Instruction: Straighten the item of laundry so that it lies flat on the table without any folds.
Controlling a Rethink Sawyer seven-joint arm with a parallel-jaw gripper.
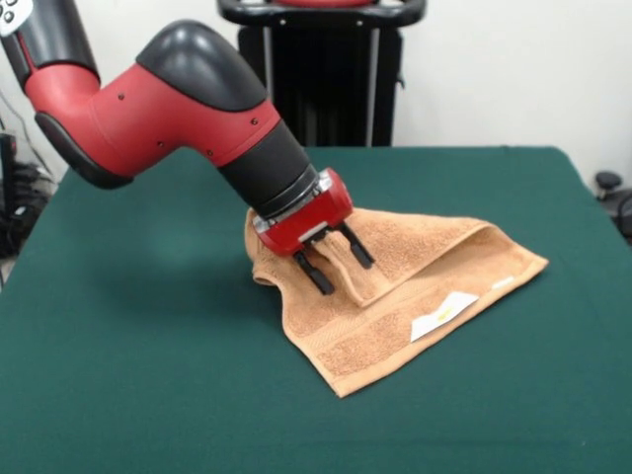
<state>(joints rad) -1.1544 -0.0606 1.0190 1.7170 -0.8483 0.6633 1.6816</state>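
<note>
gripper hangs at the end of the red and black arm, which slants down from the upper left of the front view toward the middle of the table. its two black fingers are spread apart, released, with nothing pinched between them. the finger nearer the camera has its tip down at the towel, to the left of a raised fold; the other finger sits a little behind it, on the fold's other side. whether the tips actually press the cloth cannot be told.

towel lies a little right of the table's centre, orange-brown, not flat. its far-left part is folded over itself, making a thick flap that runs from under the gripper's red housing out toward the right corner. a rumpled edge bulges at the left, just beside the fingers. the lower layer spreads toward the camera and ends in a point at the near corner. a woven band crosses that lower part, parallel to the near-right edge. a white label lies on the near-right side, close to the edge, facing up.

green cloth covers the table all around the towel. behind the table stands the black pedestal, against a pale wall.
</note>
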